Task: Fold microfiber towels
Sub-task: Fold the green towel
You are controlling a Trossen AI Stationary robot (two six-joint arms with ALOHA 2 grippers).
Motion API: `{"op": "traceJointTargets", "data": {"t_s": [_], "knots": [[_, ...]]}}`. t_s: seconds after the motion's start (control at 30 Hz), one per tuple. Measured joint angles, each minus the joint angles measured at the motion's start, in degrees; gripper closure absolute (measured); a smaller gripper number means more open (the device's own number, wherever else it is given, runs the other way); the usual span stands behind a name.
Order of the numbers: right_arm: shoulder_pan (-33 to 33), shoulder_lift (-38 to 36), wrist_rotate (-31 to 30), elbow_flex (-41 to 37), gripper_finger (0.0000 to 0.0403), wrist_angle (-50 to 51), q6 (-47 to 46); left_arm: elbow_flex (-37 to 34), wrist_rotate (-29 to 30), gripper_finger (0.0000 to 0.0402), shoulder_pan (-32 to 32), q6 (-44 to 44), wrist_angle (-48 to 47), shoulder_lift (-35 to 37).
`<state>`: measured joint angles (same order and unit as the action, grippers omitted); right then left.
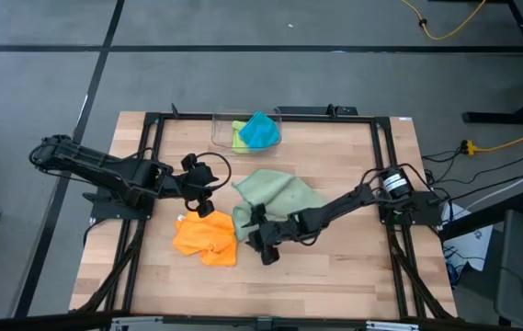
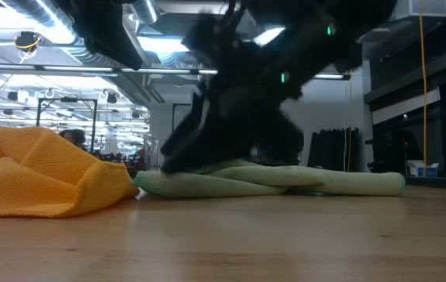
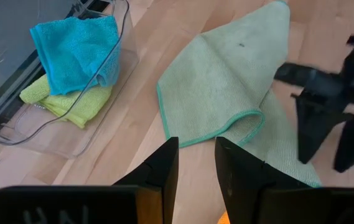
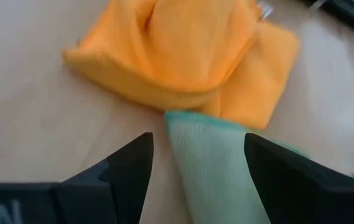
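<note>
Sage towel (image 1: 275, 195), half folded mid-surface, has its corner between the right tool's (image 1: 259, 237) spread fingers; orange towel (image 1: 206, 236) lies touching at 9 o'clock. Left tool (image 1: 198, 195), fingers nearly together, hovers above the orange towel. At 12 o'clock, the clear bin (image 1: 222, 129) holds 2 towels, teal (image 1: 259, 131) over lime (image 1: 239, 136).

Right arm comes in from the right edge of the table, stretched long and low toward the middle. Its gripper (image 1: 263, 241) sits close to the tabletop, fingers (image 4: 127, 168) spread wide apart. Left arm reaches in from the left side with the elbow bent, and its gripper (image 1: 199, 188) hangs above the surface left of center. Those fingers (image 3: 164, 168) are nearly together, just a narrow gap between them.
</note>
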<state>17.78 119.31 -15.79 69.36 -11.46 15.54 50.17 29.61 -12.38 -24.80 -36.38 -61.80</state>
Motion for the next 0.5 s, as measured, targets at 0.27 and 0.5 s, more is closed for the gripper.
{"op": "traceJointTargets", "data": {"t_s": [0.27, 0.5], "knots": [[1.19, 5.89, -5.27, 4.83, 0.0150, -2.59, -0.04, 0.00, -0.02, 0.0305, 0.00, 0.00, -0.02, -0.02], [1.68, 10.72, -11.31, 9.55, 0.0150, -1.39, -0.30, 0.00, -0.02, 0.0305, 0.00, -0.14, -0.04, -0.02]]}}
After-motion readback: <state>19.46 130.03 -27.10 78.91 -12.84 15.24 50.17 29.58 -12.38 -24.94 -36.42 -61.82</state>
